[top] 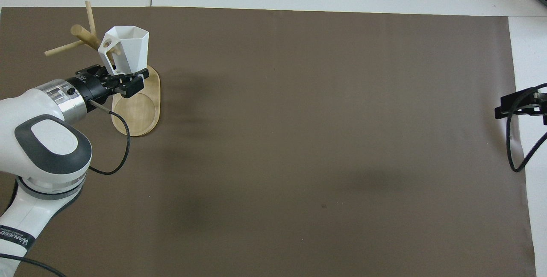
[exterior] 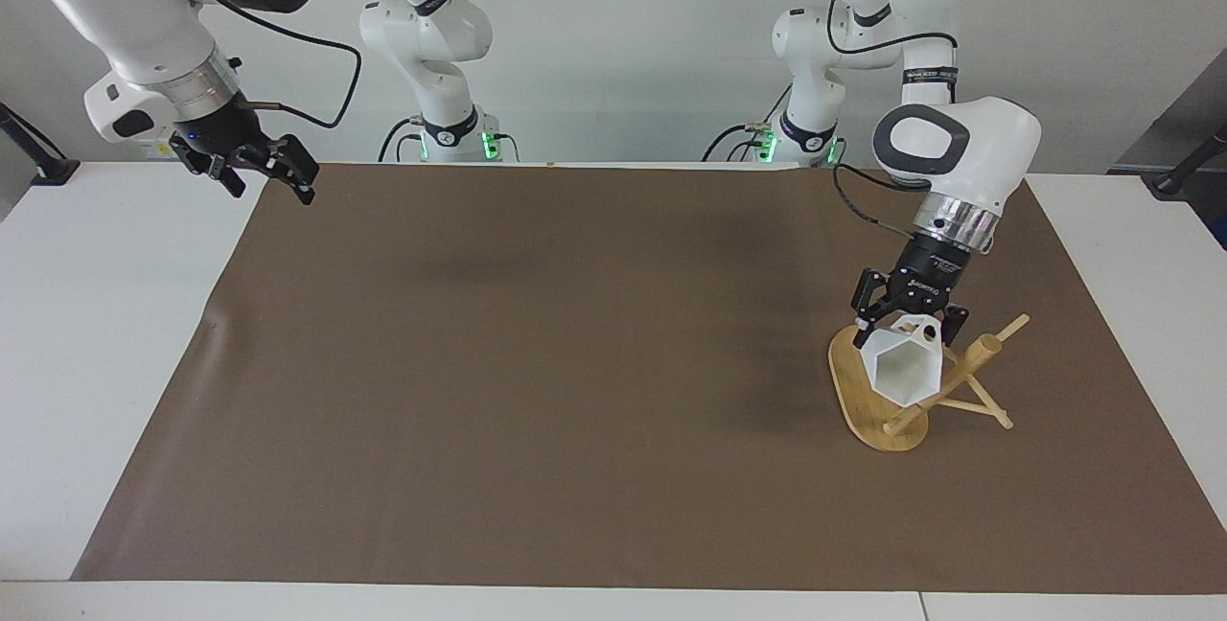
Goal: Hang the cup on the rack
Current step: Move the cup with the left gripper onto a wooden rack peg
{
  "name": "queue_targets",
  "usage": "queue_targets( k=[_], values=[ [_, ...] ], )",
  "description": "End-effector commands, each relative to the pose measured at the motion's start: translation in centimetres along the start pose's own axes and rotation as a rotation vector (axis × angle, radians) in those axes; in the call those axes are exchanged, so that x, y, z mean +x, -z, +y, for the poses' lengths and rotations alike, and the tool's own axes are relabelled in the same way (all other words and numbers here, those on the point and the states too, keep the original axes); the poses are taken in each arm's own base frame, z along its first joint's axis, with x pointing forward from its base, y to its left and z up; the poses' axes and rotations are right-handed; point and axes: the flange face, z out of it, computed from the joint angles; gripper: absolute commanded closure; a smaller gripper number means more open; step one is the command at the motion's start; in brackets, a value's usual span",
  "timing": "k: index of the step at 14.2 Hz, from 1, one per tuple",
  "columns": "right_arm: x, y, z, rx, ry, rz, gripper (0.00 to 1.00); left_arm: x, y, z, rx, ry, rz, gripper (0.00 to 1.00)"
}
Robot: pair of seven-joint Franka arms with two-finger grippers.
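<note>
Overhead view: the left gripper [top: 121, 81] has its jaws clamped on the base of the white cup [top: 127, 49], holding it tipped over the wooden rack [top: 139, 110], its handle beside the rack's post. The rack stands on the brown mat [top: 299, 119] near the worktop's left-arm end. Writing on the left arm's lower sleeve is only partly legible. The right gripper [exterior: 251, 168], jaws wide, moves outward over the mat's right edge.

Rack [exterior: 877, 401] pegs crowd the cup [exterior: 906, 367]; brown mat [exterior: 537, 362] lies open.
</note>
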Motion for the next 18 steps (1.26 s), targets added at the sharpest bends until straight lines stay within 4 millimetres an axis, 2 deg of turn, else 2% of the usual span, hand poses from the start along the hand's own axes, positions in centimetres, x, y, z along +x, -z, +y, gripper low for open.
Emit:
queue_targets(
  k=[1, 3, 4, 5, 6, 7, 14, 18],
  values=[
    [-0.1, 0.4, 0.9, -0.015, 0.003, 0.016, 0.0, -0.2, -0.1, 0.3, -0.021, 0.03, -0.007, 1.0],
    [-0.1, 0.3, 1.2, -0.015, 0.0, 0.015, 0.0, -0.2, 0.0, 0.3, -0.022, 0.032, -0.007, 1.0],
    [-0.1, 0.3, 1.3, -0.014, 0.0, 0.015, 0.0, -0.3, 0.0, 0.3, -0.022, 0.027, -0.009, 0.91],
    [-0.2, 0.4, 1.7, -0.014, -0.005, 0.016, 0.0, -0.3, 0.0, 0.3, -0.021, 0.026, -0.008, 0.71],
    [-0.2, 0.3, 2.1, -0.013, -0.008, 0.015, 0.0, -0.3, 0.0, 0.2, -0.021, 0.025, -0.008, 0.33],
    [-0.3, 0.3, 2.3, -0.014, -0.01, 0.016, 0.0, -0.3, 0.0, 0.2, -0.021, 0.031, -0.008, 0.0],
    [0.5, 0.9, 3.7, -0.031, 0.066, 0.095, 0.0, -0.2, 0.0, 0.4, -0.013, 0.028, -0.002, 0.0],
    [0.5, 0.8, 3.4, -0.027, 0.063, 0.088, 0.0, -0.7, 1.0, 1.9, 0.049, -0.044, 0.08, 0.0]
  ],
)
